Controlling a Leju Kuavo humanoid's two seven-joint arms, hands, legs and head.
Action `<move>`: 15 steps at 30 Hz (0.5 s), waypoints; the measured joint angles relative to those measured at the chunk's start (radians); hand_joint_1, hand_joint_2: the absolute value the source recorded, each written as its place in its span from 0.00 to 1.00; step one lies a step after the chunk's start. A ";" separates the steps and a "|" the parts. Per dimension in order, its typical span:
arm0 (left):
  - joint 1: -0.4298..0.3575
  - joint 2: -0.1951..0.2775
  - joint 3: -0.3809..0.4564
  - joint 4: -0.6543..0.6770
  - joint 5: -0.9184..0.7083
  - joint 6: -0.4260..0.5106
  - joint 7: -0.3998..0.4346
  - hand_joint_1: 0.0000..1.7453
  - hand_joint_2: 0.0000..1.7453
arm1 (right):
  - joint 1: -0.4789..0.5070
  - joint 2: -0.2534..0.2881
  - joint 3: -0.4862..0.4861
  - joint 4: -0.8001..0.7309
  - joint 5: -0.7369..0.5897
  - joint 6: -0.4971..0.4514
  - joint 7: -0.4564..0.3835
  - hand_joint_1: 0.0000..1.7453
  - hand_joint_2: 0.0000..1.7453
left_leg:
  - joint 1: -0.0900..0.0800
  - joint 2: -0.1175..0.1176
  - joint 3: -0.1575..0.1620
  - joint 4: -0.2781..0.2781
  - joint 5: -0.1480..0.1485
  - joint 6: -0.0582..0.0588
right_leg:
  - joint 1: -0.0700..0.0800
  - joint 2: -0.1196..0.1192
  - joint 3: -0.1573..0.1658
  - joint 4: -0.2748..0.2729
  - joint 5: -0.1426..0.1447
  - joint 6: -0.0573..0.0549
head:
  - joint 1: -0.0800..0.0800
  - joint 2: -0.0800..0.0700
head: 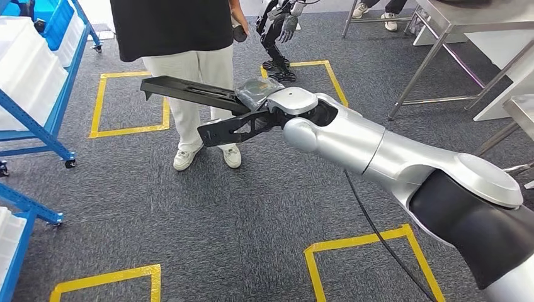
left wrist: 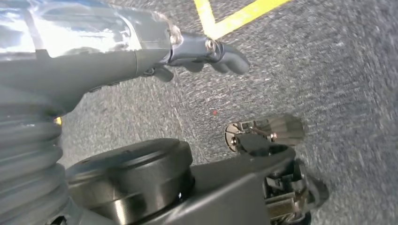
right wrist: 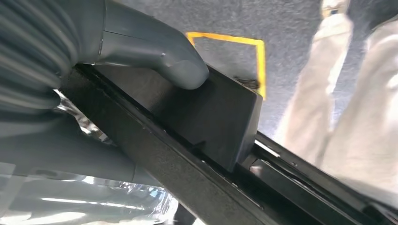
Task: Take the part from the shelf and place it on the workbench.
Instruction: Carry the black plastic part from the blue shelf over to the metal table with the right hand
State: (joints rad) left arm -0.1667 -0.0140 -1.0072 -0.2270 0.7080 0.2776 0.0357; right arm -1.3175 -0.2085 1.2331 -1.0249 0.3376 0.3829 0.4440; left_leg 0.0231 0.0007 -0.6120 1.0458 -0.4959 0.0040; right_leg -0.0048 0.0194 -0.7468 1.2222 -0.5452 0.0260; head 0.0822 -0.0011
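There's the part (head: 189, 91), a long black moulded piece, held out in mid-air over the carpet; its long axis runs roughly level, the free end pointing away to the robot's left and slightly away from it, toward the blue shelf side. The robot's own black wrist camera mount hangs just below it, near the grip. The right hand (head: 264, 110) grasps the part at its near end (some crinkled clear plastic wrap (head: 257, 89) is bunched right at the hand), and in the right wrist view the thick grey thumb (right wrist: 180, 70) presses down flat on a black block of the part while the rail runs on past it. The left hand (left wrist: 206, 54) hangs low over the floor, fingers loosely extended with nothing in them.

Below is dark grey carpet (head: 220, 214) marked with yellow tape squares (head: 101, 104). A person in pale trousers and white shoes (head: 195, 94) stands just beyond the part. Blue shelving with white bins (head: 38, 88) stands to the left, and metal-legged benches (head: 453, 38) to the right. A second robot's dark hand and leg (head: 277, 38) show farther back.
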 joint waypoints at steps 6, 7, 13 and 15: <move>-0.001 0.006 0.000 0.000 -0.003 -0.004 0.000 0.00 1.00 | 0.006 0.001 0.004 0.018 0.007 -0.003 -0.004 1.00 1.00 | -0.009 0.071 0.027 -0.001 -0.024 -0.004 | 0.011 -0.043 0.051 -0.115 0.100 -0.020 | 0.027 0.000; -0.002 0.006 0.001 0.000 -0.004 -0.004 -0.001 0.00 1.00 | 0.003 0.002 0.004 0.020 0.011 -0.004 -0.005 1.00 1.00 | -0.010 0.079 0.029 -0.002 -0.028 -0.008 | 0.017 -0.054 0.075 -0.160 0.111 -0.028 | 0.027 0.000; -0.007 0.005 0.001 -0.001 -0.006 -0.008 -0.002 0.00 1.00 | -0.006 0.005 0.003 0.034 0.016 -0.003 -0.014 1.00 1.00 | -0.006 0.027 0.014 0.047 -0.071 -0.032 | 0.017 -0.036 0.108 -0.216 0.107 -0.051 | 0.014 0.000; -0.006 0.005 0.001 -0.001 -0.006 -0.008 -0.001 0.00 1.00 | -0.006 0.010 0.005 0.038 0.009 0.008 -0.018 1.00 1.00 | -0.005 -0.014 -0.052 0.163 -0.118 -0.036 | 0.016 -0.023 0.112 -0.218 0.105 -0.057 | -0.002 0.000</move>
State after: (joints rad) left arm -0.1732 -0.0086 -1.0063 -0.2276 0.7016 0.2698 0.0344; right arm -1.3231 -0.1988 1.2379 -0.9869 0.3466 0.3907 0.4258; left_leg 0.0179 -0.0130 -0.6636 1.2085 -0.6142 -0.0322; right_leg 0.0108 -0.0038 -0.6346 1.0044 -0.4400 -0.0306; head 0.0798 -0.0011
